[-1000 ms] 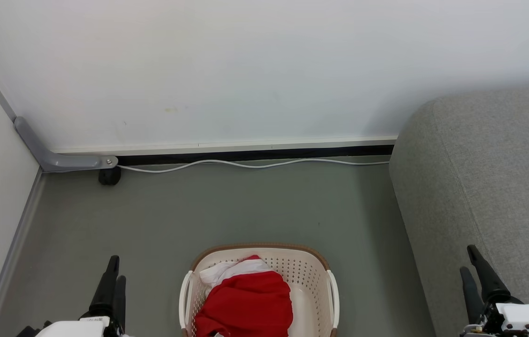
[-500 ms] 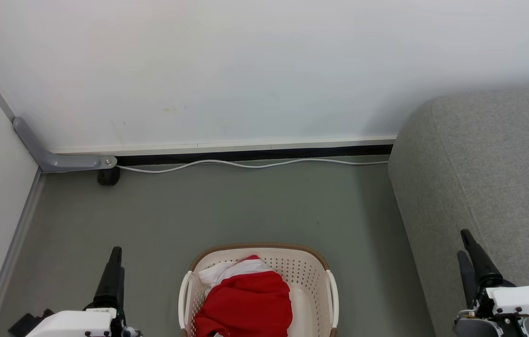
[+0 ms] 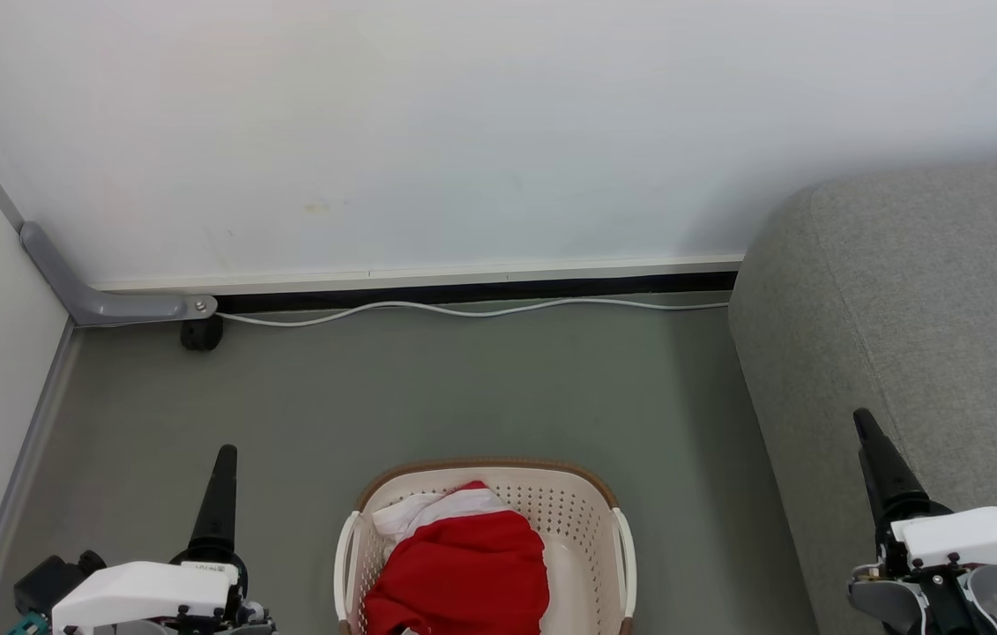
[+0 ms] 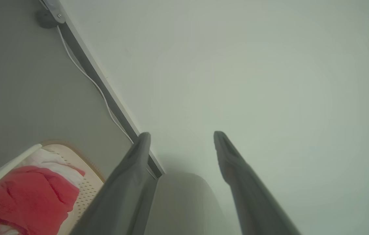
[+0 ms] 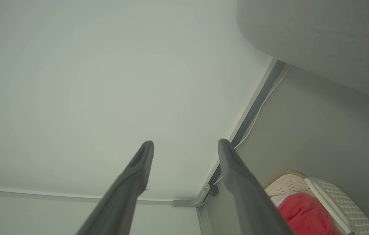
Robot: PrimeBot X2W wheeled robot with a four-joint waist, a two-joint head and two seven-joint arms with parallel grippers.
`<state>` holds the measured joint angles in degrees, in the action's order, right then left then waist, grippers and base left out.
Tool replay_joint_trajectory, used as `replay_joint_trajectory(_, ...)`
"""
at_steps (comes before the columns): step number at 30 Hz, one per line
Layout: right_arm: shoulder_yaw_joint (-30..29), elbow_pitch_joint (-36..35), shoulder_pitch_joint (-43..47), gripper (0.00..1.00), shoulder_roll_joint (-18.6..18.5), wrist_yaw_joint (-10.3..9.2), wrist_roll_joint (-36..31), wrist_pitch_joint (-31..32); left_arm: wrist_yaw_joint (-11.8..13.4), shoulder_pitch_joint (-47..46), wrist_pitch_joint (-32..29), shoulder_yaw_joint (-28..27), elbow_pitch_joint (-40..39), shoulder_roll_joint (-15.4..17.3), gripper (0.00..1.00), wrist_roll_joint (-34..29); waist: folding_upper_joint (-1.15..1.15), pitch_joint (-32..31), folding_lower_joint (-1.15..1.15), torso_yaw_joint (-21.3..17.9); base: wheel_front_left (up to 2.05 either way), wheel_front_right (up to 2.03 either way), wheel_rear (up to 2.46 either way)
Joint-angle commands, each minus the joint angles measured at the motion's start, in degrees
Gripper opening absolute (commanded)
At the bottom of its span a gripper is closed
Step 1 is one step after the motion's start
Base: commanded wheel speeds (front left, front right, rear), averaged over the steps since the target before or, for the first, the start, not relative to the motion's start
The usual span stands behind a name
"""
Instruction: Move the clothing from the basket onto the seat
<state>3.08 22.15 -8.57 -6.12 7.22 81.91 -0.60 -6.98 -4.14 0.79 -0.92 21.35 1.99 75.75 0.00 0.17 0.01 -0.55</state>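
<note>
Your L gripper (image 4: pixel 181 134): jaws spread wide, nothing btwn the fingers, no contact w/ anything. Its wrist cam looks past them at the bare wall (image 3: pixel 463 132). In head view it sits near-left over the floor (image 3: pixel 427 388), left of the basket (image 3: pixel 591 511) w/ a clear gap, fingers pointing to the far wall.

Your R gripper (image 5: pixel 186 142): same, jaws wide apart, empty, touching nothing. Head view puts it near-right, in front of the seat (image 3: pixel 903 309).

The clothing (image 3: pixel 463 573): red w/ a white band on its far side, bunched inside the basket, mostly the left part. Basket stands on the floor near-centre, btwn the two grippers, apart from the seat at right. Seat runs from near-right back to the far wall.

Writing: a darker patch on the red shows in L wrist cam, too blurred to read.

Far side: white cable (image 3: pixel 463 310) along the wall base, grey bracket (image 3: pixel 101 304) & black caster (image 3: pixel 201 334) at the far-left corner.
</note>
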Motion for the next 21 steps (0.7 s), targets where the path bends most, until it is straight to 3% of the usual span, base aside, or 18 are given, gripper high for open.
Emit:
replay_joint_trajectory(1, 0.9, -1.0, -3.1, 1.0, -1.3, 0.2, -1.2, -0.7, -0.2, -3.4, 0.5, -0.5, -1.1, 1.0, 1.0, -1.6, 0.0, 0.0, -0.01, 0.0, 0.0, 0.0, 0.0)
replay_joint_trajectory(21, 5.4, 2.0, -6.7, 1.0, -3.5, 0.22, -18.7, -4.1, -0.3, -5.5, 3.9, -0.8, 0.8, 1.7, 1.0, -23.2, 0.0, -0.3, -0.01, -0.4, 0.0, 0.0, 0.0)
